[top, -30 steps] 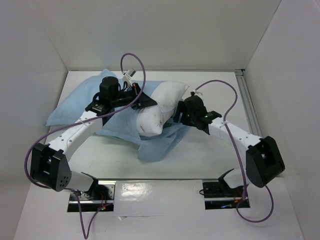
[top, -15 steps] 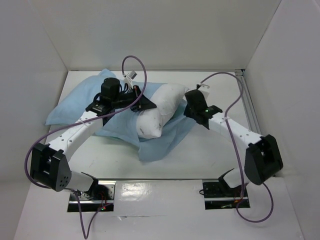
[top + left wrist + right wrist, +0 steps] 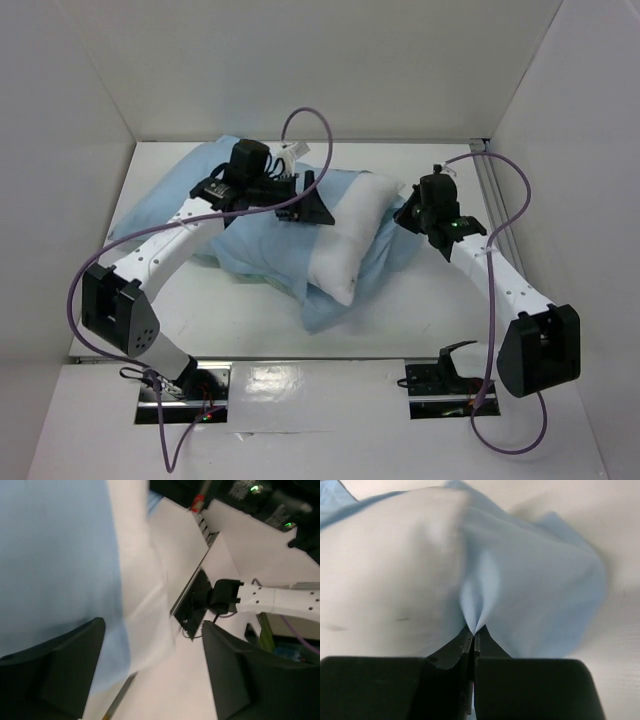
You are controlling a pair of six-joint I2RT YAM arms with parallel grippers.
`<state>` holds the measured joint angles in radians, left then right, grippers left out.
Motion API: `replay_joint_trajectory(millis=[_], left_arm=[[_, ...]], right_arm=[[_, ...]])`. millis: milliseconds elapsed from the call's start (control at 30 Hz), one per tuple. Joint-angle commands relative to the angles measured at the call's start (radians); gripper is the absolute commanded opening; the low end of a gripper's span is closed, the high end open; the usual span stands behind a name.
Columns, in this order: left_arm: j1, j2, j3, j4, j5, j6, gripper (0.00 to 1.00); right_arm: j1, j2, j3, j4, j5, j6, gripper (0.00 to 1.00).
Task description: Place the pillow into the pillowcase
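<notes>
White pillow (image 3: pixel 352 245) slants far-right to near-left, left side under blue pillowcase (image 3: pixel 255 250); right claw (image 3: pixel 472 631) pinches pillowcase at pillow's right, left claw (image 3: pixel 312 200) released above it; bare table (image 3: pixel 420 310) in front

The pillowcase (image 3: pixel 265 255) is showing as thin matt blue cloth, the pillow (image 3: pixel 345 245) as soft white cloth. The worktop (image 3: pixel 420 310) is looking smooth and matt, the jaws of the right gripper (image 3: pixel 472 632) like matt black plastic.
</notes>
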<state>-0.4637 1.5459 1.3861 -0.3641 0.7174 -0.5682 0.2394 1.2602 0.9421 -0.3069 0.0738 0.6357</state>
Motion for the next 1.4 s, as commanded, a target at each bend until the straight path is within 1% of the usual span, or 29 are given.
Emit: replay_joint_trajectory(millis=[0, 33, 100, 133, 200, 233, 300, 333, 400, 467, 500, 600, 800, 867, 933, 967, 1000, 1033, 1133, 1167, 1200, 1233, 1267, 1333, 1367], left_arm=[[-0.075, -0.009, 0.195, -0.162, -0.127, 0.143, 0.94], [-0.094, 0.003, 0.287, -0.186, -0.160, 0.165, 0.94], [-0.145, 0.051, 0.374, -0.208, -0.196, 0.183, 0.94], [-0.160, 0.069, 0.445, -0.208, -0.247, 0.206, 0.93], [-0.211, 0.106, 0.499, -0.217, -0.311, 0.223, 0.91], [-0.226, 0.149, 0.534, -0.202, -0.375, 0.232, 0.91], [-0.276, 0.195, 0.565, -0.158, -0.450, 0.255, 0.91], [-0.300, 0.247, 0.594, -0.142, -0.514, 0.264, 0.91], [-0.311, 0.302, 0.628, -0.116, -0.562, 0.278, 0.91], [-0.320, 0.359, 0.683, -0.093, -0.596, 0.287, 0.91], [-0.320, 0.414, 0.703, -0.081, -0.610, 0.287, 0.91], [-0.320, 0.477, 0.744, -0.058, -0.634, 0.326, 0.93], [-0.329, 0.569, 0.755, -0.019, -0.688, 0.407, 0.95], [-0.329, 0.591, 0.755, -0.019, -0.688, 0.416, 0.94], [-0.329, 0.615, 0.766, -0.036, -0.629, 0.442, 0.77], [-0.329, 0.625, 0.766, -0.067, -0.604, 0.442, 0.59], [-0.329, 0.625, 0.766, -0.082, -0.586, 0.442, 0.24], [-0.316, 0.625, 0.766, -0.100, -0.563, 0.424, 0.00], [-0.267, 0.587, 0.691, -0.122, -0.498, 0.415, 0.00], [-0.244, 0.545, 0.626, -0.131, -0.454, 0.427, 0.00], [-0.233, 0.534, 0.602, -0.153, -0.413, 0.445, 0.00], [-0.224, 0.534, 0.602, -0.195, -0.371, 0.467, 0.00], [-0.214, 0.534, 0.602, -0.290, -0.301, 0.508, 0.00], [-0.204, 0.522, 0.584, -0.361, -0.280, 0.524, 0.00], [-0.204, 0.510, 0.535, -0.375, -0.268, 0.524, 0.00]], right_arm=[[-0.022, -0.024, 0.021, 0.078, 0.007, -0.021, 0.00], [-0.022, -0.024, 0.021, 0.078, -0.002, -0.021, 0.00], [-0.022, -0.033, 0.021, 0.078, -0.014, -0.021, 0.00], [-0.022, -0.033, 0.021, 0.078, -0.026, -0.021, 0.00], [-0.022, -0.057, -0.002, 0.103, -0.040, -0.008, 0.00], [-0.022, -0.058, -0.002, 0.112, -0.049, 0.002, 0.00], [-0.022, -0.082, -0.038, 0.141, -0.061, 0.016, 0.00], [-0.022, -0.099, -0.057, 0.150, -0.071, 0.028, 0.00], [-0.022, -0.113, -0.074, 0.161, -0.080, 0.038, 0.00], [-0.022, -0.127, -0.083, 0.170, -0.094, 0.047, 0.00], [-0.022, -0.137, -0.100, 0.170, -0.094, 0.056, 0.00], [-0.022, -0.160, -0.118, 0.161, -0.103, 0.056, 0.00], [-0.022, -0.189, -0.128, 0.129, -0.103, 0.045, 0.00], [-0.022, -0.199, -0.128, 0.118, -0.094, 0.045, 0.00], [-0.022, -0.208, -0.137, 0.109, -0.094, 0.045, 0.00], [-0.022, -0.208, -0.137, 0.109, -0.094, 0.045, 0.00], [-0.022, -0.208, -0.137, 0.109, -0.083, 0.045, 0.00], [-0.032, -0.208, -0.137, 0.109, -0.083, 0.058, 0.00], [-0.055, -0.187, -0.137, 0.097, -0.083, 0.068, 0.00], [-0.074, -0.171, -0.112, 0.097, -0.083, 0.068, 0.00], [-0.084, -0.159, -0.102, 0.097, -0.083, 0.068, 0.00], [-0.095, -0.145, -0.086, 0.097, -0.083, 0.068, 0.00], [-0.118, -0.113, -0.056, 0.118, -0.094, 0.059, 0.00], [-0.127, -0.072, -0.017, 0.133, -0.121, 0.059, 0.00], [-0.143, -0.050, 0.003, 0.134, -0.121, 0.049, 0.00]])
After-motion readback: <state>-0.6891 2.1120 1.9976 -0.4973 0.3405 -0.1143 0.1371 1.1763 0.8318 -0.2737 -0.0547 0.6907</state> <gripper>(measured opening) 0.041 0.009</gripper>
